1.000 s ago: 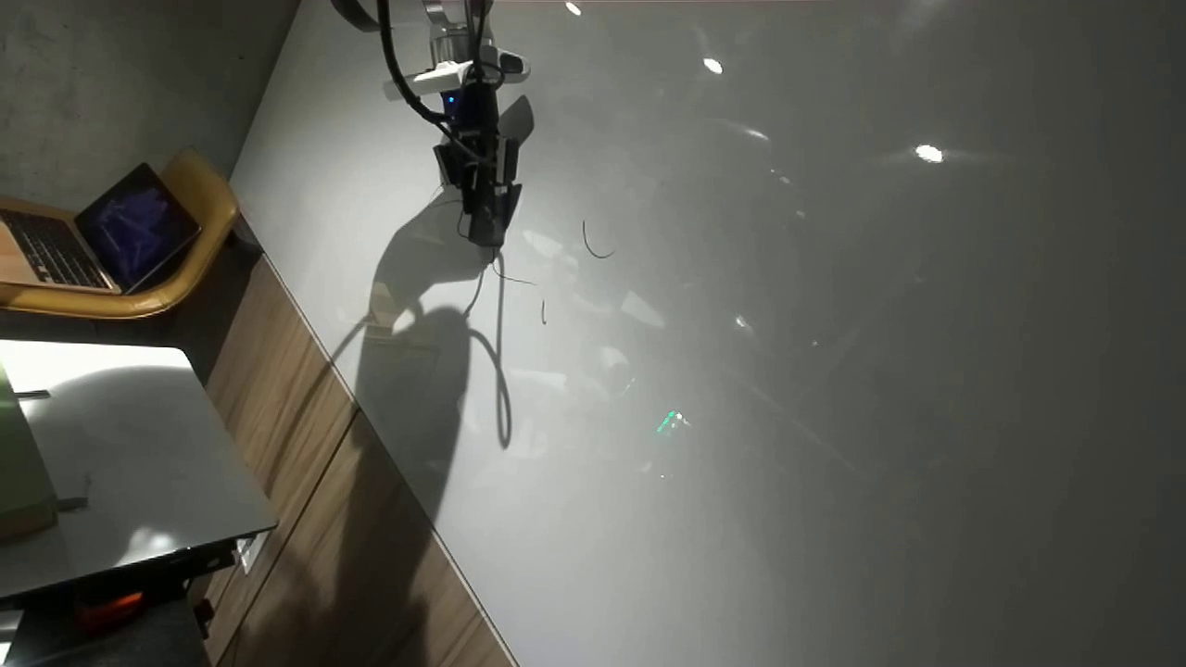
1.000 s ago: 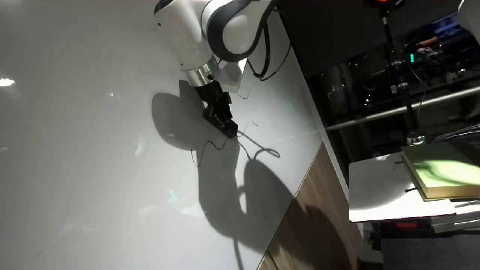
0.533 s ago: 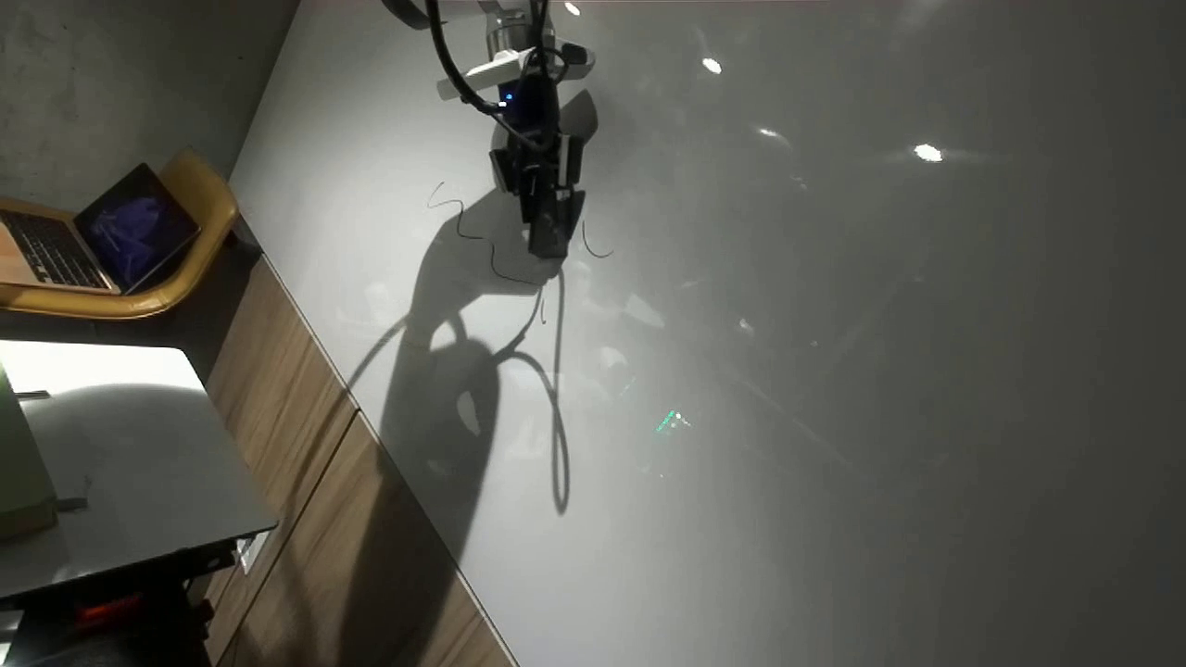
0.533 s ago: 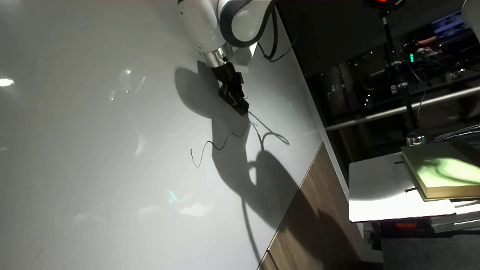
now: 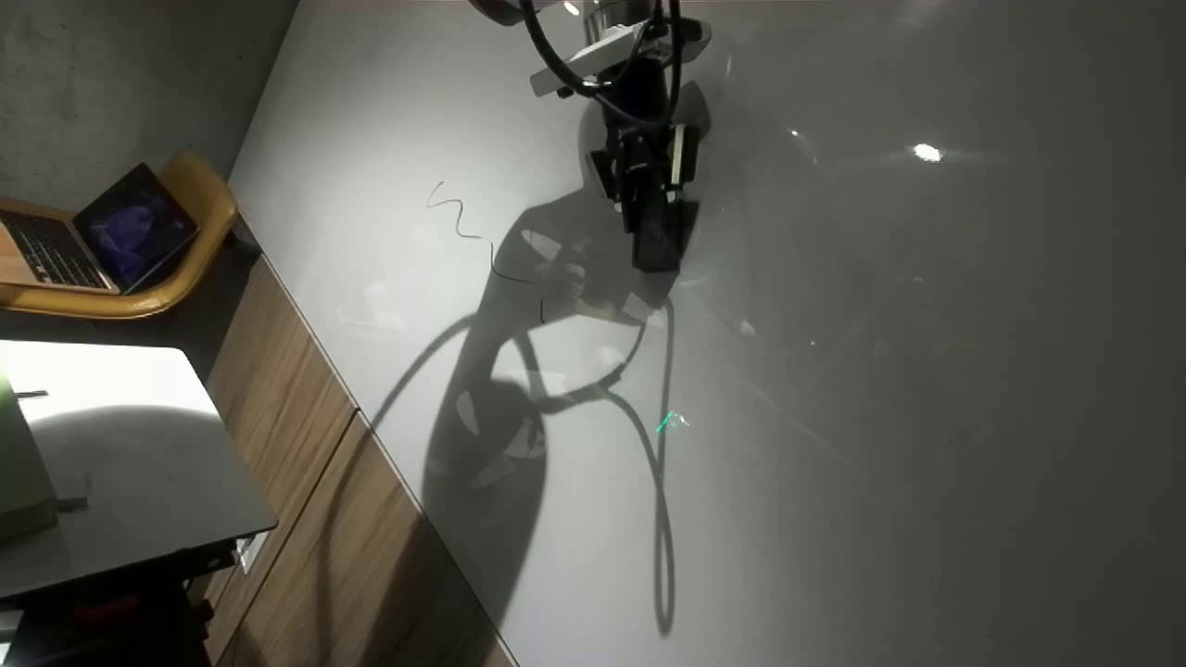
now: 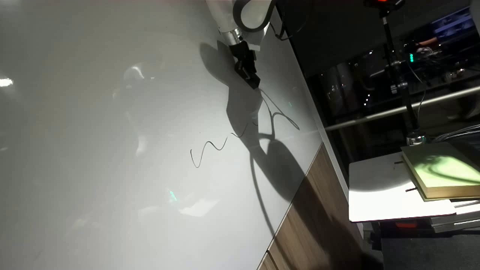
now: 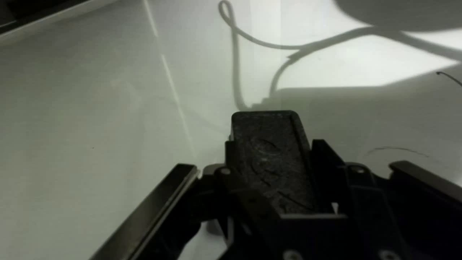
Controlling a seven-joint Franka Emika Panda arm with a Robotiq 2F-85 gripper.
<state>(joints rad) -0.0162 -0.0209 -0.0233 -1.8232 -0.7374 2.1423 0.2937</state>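
Grips a dark block [image 7: 263, 137], rectangular, round-cornered and scuffed on its upper face, in the gripper [image 7: 273, 144], with the fingers [image 7: 323, 159] drawn in narrow against both long sides. Angles it, in both exterior views, toward a glossy white surface [image 5: 880, 482], with the free end very close; impossible to tell there whether touching or hovering. Throws a broad gray shadow [image 6: 243, 105] across the same surface, drawn out beyond the block into a thin loop. Shows thin black lines [image 5: 460, 218] nearby, wavy and broken, apart from the block and partly under the shadow. Carries a small green gleam [image 5: 668, 422] as well. Gives way at a slanting edge to wood panels [image 5: 269, 398]. Takes in, past these, a white table [image 6: 378, 204] bearing a green book [image 6: 446, 172], and a yellow chair [image 5: 208, 199] with an open laptop [image 5: 134, 227] on it. Ends, in an exterior view, at a metal rail [image 6: 375, 114] and a dark pole [image 6: 404, 93], set against a dim background [image 6: 326, 41] with green lights [image 6: 411, 57].
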